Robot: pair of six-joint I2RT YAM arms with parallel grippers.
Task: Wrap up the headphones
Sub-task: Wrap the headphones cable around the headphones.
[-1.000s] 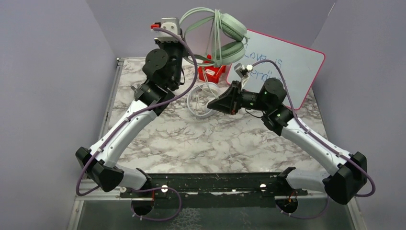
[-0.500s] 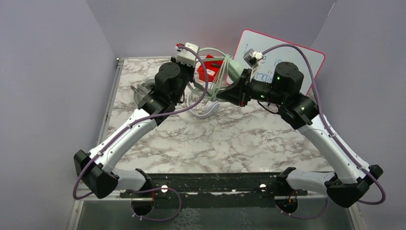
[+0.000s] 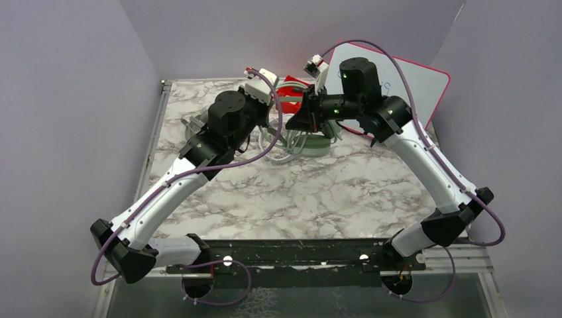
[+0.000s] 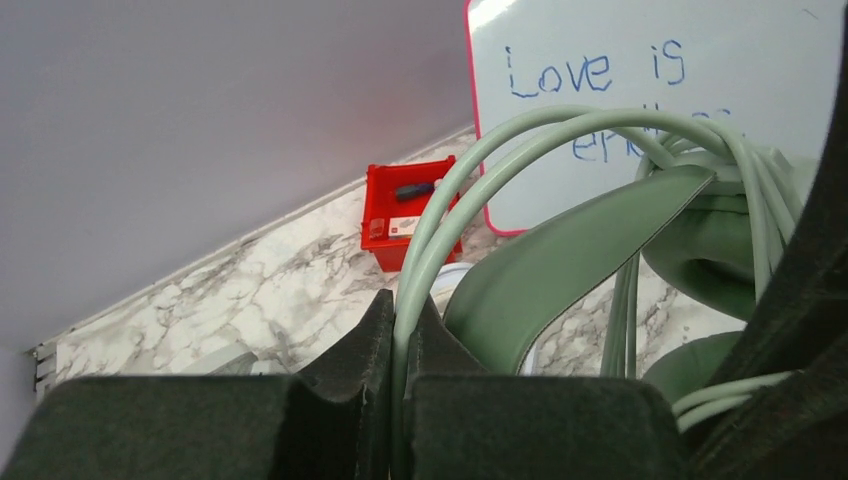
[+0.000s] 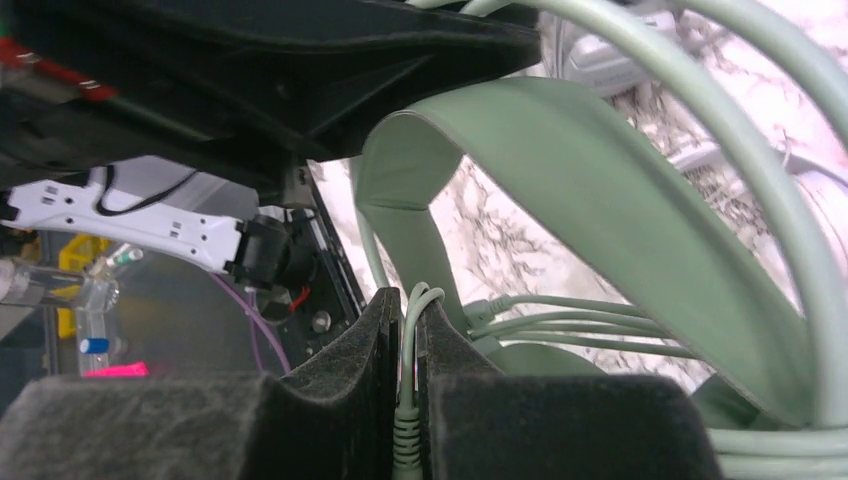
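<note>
At the far middle of the marble bench, two robot arms meet over a pair of mint-green headphones, which sit between them just in front of a red bin and a pink-edged whiteboard with blue handwriting, propped against the far wall. The left pincer is pressed together on a strand of the thin green cable, which rises from between its black pads and arches to the right over the wide, flat headband. The right pincer, reaching in from the far right side, is likewise clamped on the cable, at a stretch near a ribbed collar that shows between its fingers; several more green strands run off to the right beside it, under the headband. From above, cable loops hang around the band and a pair of white headphones lies on the marble just to the left of the green ones, near the left arm's wrist. Whether the ear cups rest on the bench cannot be told from above alone.
</note>
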